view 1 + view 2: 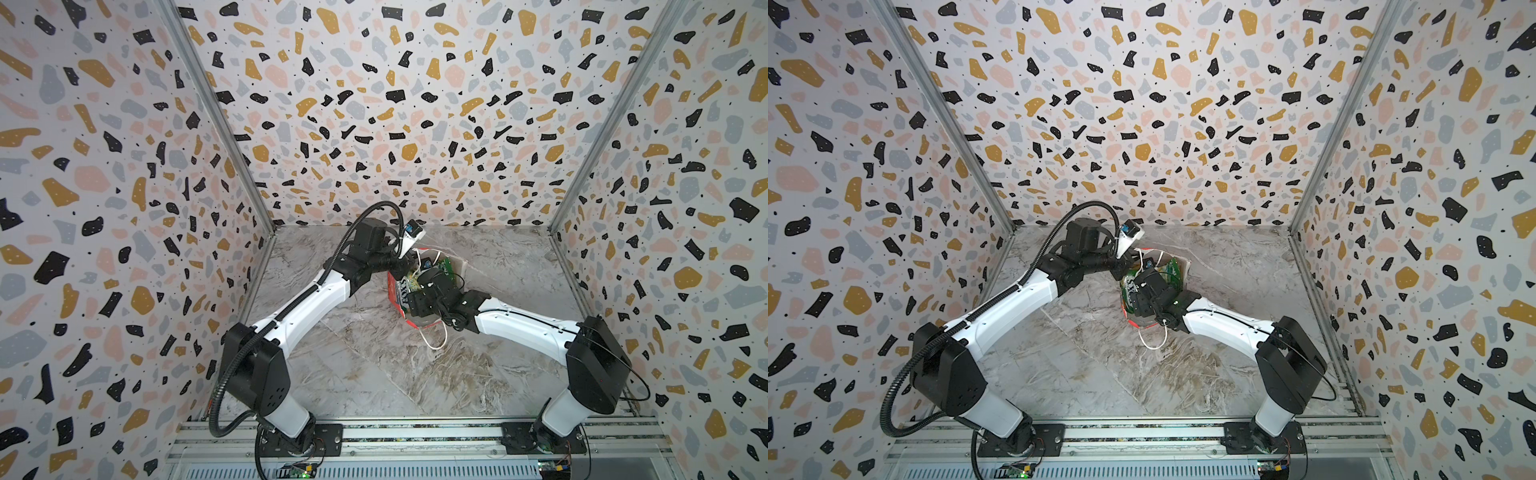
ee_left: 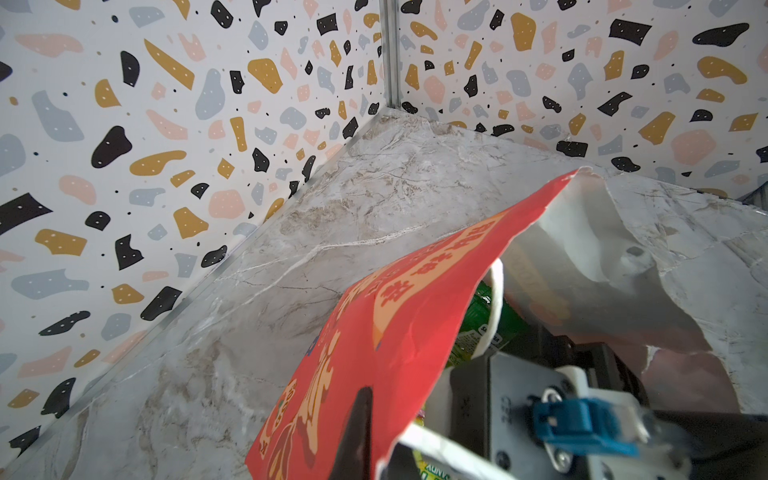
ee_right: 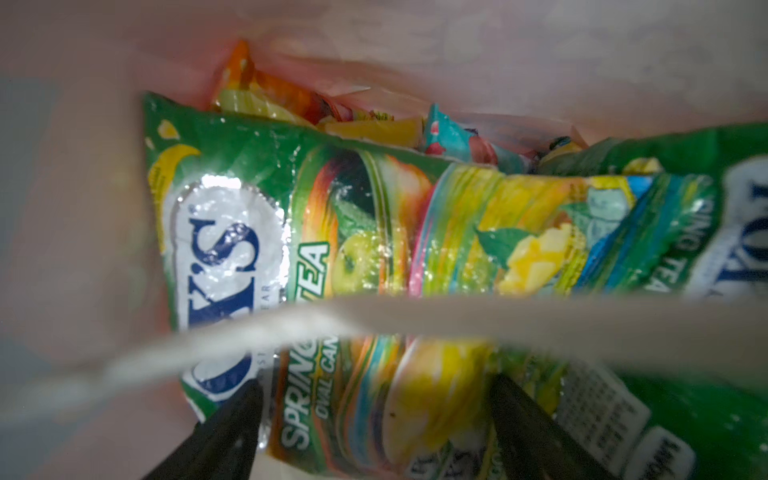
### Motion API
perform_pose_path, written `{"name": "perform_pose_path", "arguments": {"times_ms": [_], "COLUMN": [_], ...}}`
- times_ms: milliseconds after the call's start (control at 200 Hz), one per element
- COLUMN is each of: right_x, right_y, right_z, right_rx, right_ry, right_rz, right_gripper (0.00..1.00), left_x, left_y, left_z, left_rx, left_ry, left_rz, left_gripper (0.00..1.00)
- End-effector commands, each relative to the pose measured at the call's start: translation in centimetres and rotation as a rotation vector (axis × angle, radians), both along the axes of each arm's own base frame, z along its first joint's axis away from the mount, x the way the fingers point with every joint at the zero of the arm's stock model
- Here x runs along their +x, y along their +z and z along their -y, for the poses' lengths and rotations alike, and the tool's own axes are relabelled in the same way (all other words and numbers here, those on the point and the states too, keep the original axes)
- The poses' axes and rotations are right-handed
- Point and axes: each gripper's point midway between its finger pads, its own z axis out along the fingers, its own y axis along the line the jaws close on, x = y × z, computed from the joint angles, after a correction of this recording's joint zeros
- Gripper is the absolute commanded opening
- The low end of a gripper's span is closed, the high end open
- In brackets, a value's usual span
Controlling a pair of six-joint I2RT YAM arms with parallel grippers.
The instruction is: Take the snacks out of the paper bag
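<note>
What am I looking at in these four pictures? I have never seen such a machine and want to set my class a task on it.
Two white-and-black robot arms are mounted on a rail at the front of a marble-patterned table. Each ends in a two-fingered gripper. The two wide pictures come from a paired camera overhead; the two close-ups come from cameras on the arms' wrists. On the table sits a red paper bag with gold characters. The left gripper is shut on the bag's red wall near its rim. The right gripper is inside the bag, its jaws open on either side of a green Fox's Spring Tea packet, holding nothing yet. An orange packet and a teal packet lie deeper in.
</note>
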Motion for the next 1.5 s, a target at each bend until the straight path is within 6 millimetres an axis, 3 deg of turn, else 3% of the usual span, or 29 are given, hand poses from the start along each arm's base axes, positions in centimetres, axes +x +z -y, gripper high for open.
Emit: {"name": "perform_pose_path", "arguments": {"times_ms": [0, 90, 245, 576, 981, 1402, 1477, 1497], "right_x": [1.6, 2.1, 2.2, 2.1, 0.3, -1.7, -1.7, -1.6], "right_y": [1.2, 1.2, 2.1, 1.5, 6.4, 11.7, 11.8, 11.7], "right_z": [0.4, 0.5, 0.0, -0.5, -0.4, 1.4, 1.7, 1.8], "right_rx": [0.023, 0.029, 0.049, 0.066, 0.143, 0.179, 0.164, 0.157], "right_ry": [-0.057, -0.057, -0.026, 0.033, 0.114, 0.131, 0.132, 0.125], "right_rz": [0.061, 0.074, 0.089, 0.086, 0.14, 0.21, 0.213, 0.213], "right_gripper": [0.83, 0.72, 0.38, 0.04, 0.0, 0.0, 0.0, 0.05], "left_x": [0.2, 0.3, 0.4, 0.6, 1.2, 2.1, 2.2, 2.3], "left_y": [3.3, 3.1, 3.0, 3.1, 3.3, 3.3, 3.3, 3.3], "left_z": [0.8, 0.8, 0.7, 0.6, 0.2, -0.5, -0.6, -0.6], "left_rx": [-0.063, -0.056, -0.053, -0.048, -0.051, -0.065, -0.067, -0.068], "left_ry": [-0.023, -0.022, -0.014, -0.007, 0.025, 0.07, 0.074, 0.077], "left_rz": [0.088, 0.087, 0.09, 0.094, 0.096, 0.08, 0.08, 0.08], "left_gripper": [0.0, 0.0, 0.0, 0.0, 0.0, 0.0, 0.0, 0.0]}}
